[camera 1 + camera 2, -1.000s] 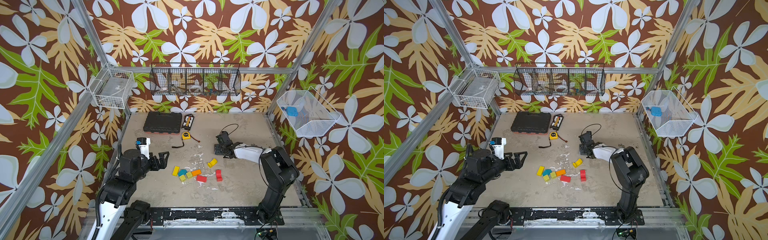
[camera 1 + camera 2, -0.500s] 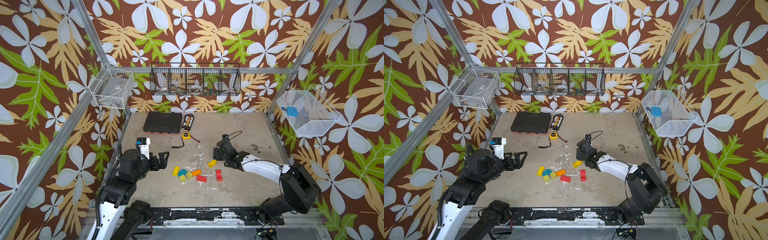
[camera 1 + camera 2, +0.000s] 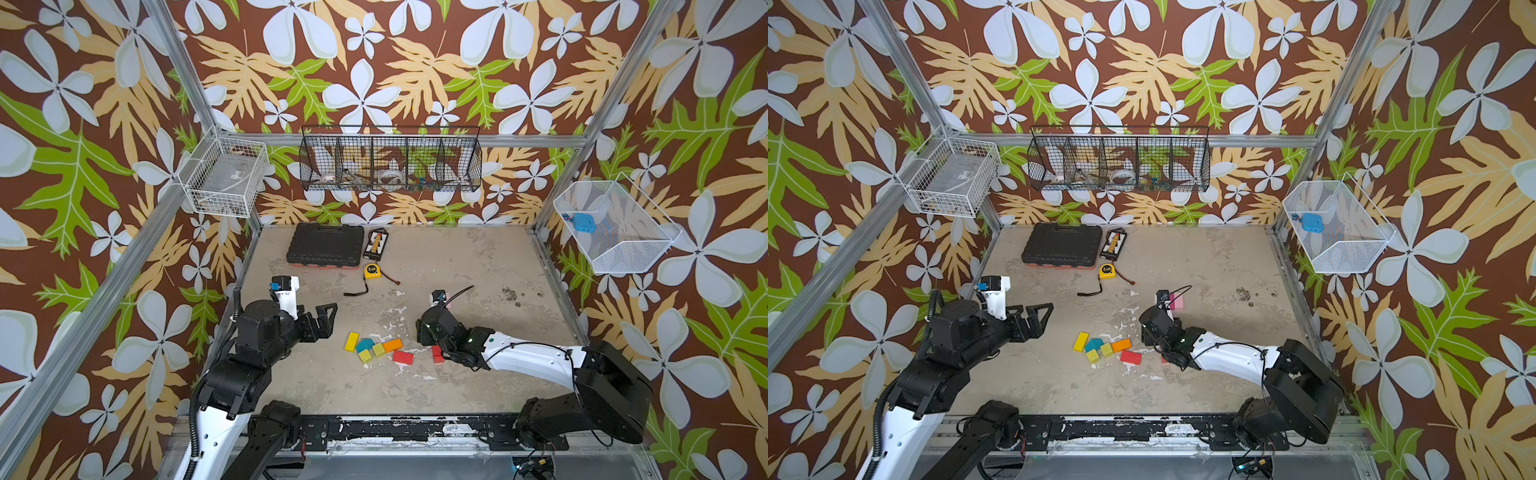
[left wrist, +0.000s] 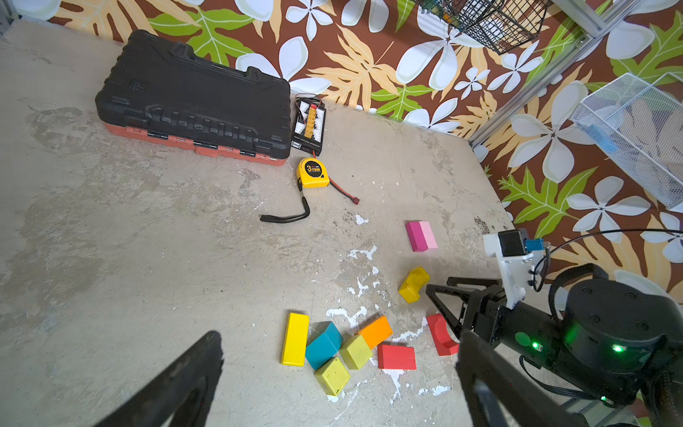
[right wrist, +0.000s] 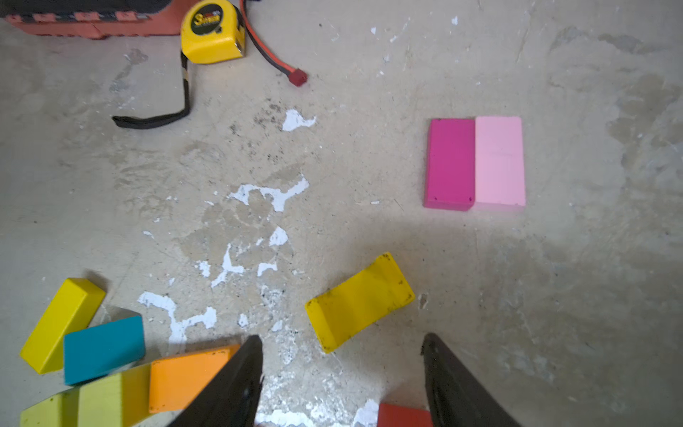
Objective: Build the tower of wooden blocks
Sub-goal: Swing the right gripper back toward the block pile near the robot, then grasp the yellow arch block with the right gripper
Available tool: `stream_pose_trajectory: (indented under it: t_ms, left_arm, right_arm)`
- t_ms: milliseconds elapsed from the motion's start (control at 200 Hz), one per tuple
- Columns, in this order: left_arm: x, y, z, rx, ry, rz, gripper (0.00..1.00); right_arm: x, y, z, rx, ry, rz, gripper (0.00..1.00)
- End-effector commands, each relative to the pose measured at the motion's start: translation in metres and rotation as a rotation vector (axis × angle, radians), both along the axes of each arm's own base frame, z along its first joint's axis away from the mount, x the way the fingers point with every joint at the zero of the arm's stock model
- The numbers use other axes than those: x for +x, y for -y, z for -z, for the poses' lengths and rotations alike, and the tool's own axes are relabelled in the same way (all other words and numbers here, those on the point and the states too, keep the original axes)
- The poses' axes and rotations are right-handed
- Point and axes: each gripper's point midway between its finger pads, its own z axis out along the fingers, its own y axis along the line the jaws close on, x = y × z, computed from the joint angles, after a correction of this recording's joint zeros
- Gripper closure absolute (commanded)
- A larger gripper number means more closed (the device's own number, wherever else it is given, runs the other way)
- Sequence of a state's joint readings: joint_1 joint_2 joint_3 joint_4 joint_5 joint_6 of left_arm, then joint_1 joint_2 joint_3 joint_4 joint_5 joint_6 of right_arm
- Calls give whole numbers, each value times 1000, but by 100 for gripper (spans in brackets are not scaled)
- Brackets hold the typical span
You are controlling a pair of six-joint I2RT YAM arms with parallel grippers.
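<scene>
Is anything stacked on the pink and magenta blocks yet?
No, the magenta block and pink block lie side by side, touching, with bare tops.

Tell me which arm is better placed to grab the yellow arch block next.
Right. The right tool, open, sits just short of the yellow arch block; the left tool hangs off beyond the other blocks.

Floral wallpaper walls [image 3: 374, 62] enclose a worn, paint-flecked concrete floor [image 3: 457, 257].
</scene>
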State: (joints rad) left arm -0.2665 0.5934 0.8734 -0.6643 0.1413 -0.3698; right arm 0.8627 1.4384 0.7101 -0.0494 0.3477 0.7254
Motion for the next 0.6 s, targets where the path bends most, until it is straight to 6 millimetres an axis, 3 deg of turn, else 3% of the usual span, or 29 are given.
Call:
stream_pose_trajectory:
  t_ms: [0, 265, 596]
  left_arm:
    - [-1, -1, -3, -9, 8, -12, 0]
    - [-1, -2, -4, -10, 11, -14, 0]
    - [-1, -2, -5, -10, 13, -15, 0]
  right_arm:
    - [-2, 9, 6, -33, -3, 29, 32]
    - [-12, 16, 29, -69, -52, 20, 32]
    - [1, 11, 42, -151, -63, 32, 27]
